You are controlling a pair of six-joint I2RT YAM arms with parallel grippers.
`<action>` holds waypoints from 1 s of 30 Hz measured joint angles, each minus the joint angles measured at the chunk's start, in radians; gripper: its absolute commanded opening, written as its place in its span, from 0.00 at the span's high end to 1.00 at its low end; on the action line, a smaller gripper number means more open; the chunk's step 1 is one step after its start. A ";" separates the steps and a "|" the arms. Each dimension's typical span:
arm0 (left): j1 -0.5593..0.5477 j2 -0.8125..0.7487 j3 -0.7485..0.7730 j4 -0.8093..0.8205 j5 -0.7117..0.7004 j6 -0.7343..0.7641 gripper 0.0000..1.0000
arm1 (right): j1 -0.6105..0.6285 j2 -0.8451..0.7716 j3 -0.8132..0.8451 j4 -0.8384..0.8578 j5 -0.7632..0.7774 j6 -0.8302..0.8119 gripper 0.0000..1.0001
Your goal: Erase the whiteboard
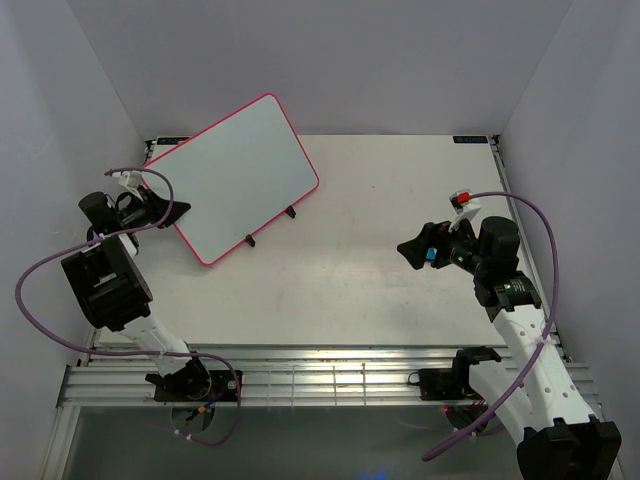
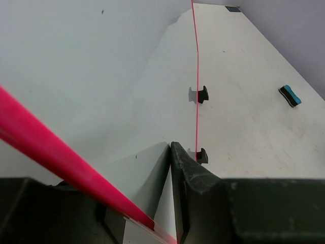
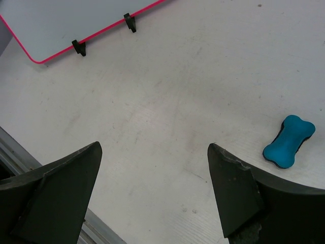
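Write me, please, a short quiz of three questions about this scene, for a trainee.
1. True or false: the right hand holds the blue eraser.
2. What passes between the fingers of the left hand? A) the pink edge of the whiteboard B) the eraser C) nothing
3. Is any writing visible on the whiteboard?
Key: 1 false: the eraser lies on the table, and the hand is open and empty. 2 A. 3 no, its face looks clean.
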 measured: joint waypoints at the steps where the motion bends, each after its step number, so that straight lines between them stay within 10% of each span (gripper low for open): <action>1: 0.000 0.000 0.000 0.000 -0.005 -0.001 0.55 | 0.000 0.000 0.000 0.001 -0.003 0.000 0.10; 5: 0.000 0.000 0.000 0.000 -0.018 -0.005 0.48 | 0.000 0.000 0.000 0.002 -0.015 0.000 0.10; 6: 0.000 0.000 0.000 0.002 -0.030 -0.004 0.39 | 0.000 0.000 0.000 0.002 -0.017 0.000 0.10; 7: 0.000 0.000 0.000 0.002 -0.039 0.000 0.02 | 0.000 0.001 0.000 0.002 -0.018 0.000 0.10; 30: -0.007 -0.216 -0.136 0.053 -0.424 -0.021 0.02 | 0.001 0.045 0.000 0.001 0.038 -0.003 0.10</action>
